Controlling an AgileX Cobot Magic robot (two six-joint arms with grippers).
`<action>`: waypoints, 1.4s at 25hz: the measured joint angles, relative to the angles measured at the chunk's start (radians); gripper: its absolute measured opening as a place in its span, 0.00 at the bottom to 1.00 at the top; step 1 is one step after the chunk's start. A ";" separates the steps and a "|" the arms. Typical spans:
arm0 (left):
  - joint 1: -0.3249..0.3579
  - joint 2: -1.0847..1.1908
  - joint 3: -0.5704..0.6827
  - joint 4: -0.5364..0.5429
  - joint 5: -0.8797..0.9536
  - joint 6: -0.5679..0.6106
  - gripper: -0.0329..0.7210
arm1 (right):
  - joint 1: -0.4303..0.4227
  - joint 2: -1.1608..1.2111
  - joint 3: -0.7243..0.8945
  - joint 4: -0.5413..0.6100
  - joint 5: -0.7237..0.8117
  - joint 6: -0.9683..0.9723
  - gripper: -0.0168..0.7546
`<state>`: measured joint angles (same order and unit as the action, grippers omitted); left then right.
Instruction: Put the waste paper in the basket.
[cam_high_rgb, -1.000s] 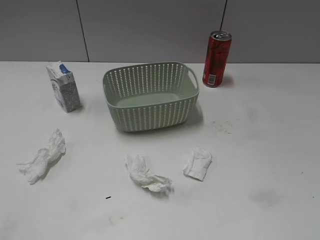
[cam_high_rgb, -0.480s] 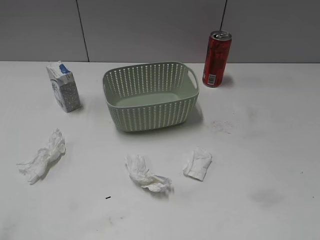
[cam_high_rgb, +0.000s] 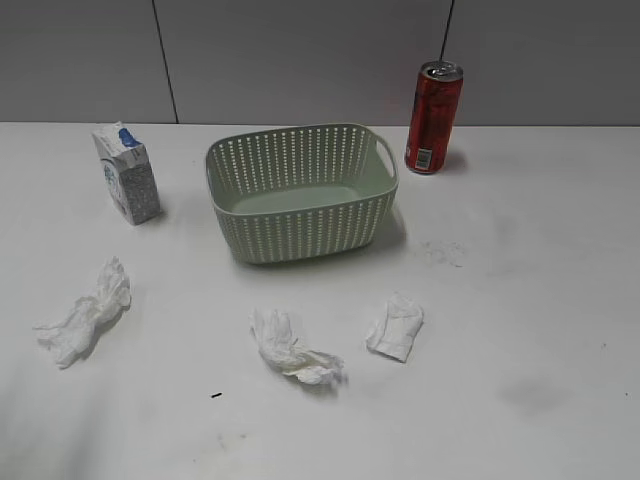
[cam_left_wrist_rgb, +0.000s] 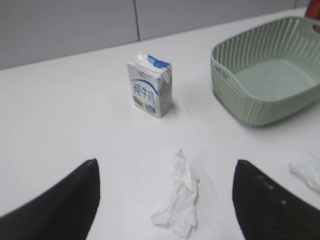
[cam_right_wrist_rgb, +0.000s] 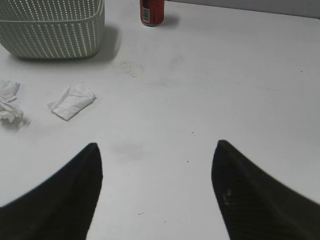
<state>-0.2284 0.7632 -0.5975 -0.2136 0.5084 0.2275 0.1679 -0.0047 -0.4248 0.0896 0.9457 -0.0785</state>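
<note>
Three crumpled white waste paper wads lie on the white table: one at the left (cam_high_rgb: 82, 315), one in the middle (cam_high_rgb: 290, 349), one to the right of it (cam_high_rgb: 397, 327). The pale green slotted basket (cam_high_rgb: 300, 230) stands empty behind them. No gripper shows in the exterior view. In the left wrist view my left gripper (cam_left_wrist_rgb: 165, 172) is open, above the table, with the left wad (cam_left_wrist_rgb: 179, 198) lying between its fingers; the basket (cam_left_wrist_rgb: 250, 107) is at the right. My right gripper (cam_right_wrist_rgb: 156, 152) is open and empty over bare table, with a wad (cam_right_wrist_rgb: 72, 101) and the basket (cam_right_wrist_rgb: 55, 37) to its left.
An upright white-and-blue carton (cam_high_rgb: 127, 173) stands left of the basket, also in the left wrist view (cam_left_wrist_rgb: 150, 85). A red can (cam_high_rgb: 433, 117) stands behind the basket's right end, also in the right wrist view (cam_right_wrist_rgb: 151, 11). A grey wall runs along the back.
</note>
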 joint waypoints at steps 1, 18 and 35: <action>-0.014 0.059 -0.011 0.001 -0.002 0.004 0.84 | 0.000 0.000 0.000 -0.001 0.000 0.000 0.69; -0.094 0.931 -0.260 0.055 -0.002 0.013 0.81 | 0.000 0.000 0.000 -0.004 0.000 0.000 0.69; -0.095 1.080 -0.277 0.070 0.008 0.013 0.32 | 0.000 0.000 0.000 -0.006 0.000 0.001 0.69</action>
<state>-0.3235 1.8430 -0.8743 -0.1432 0.5167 0.2401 0.1679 -0.0047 -0.4248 0.0834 0.9457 -0.0772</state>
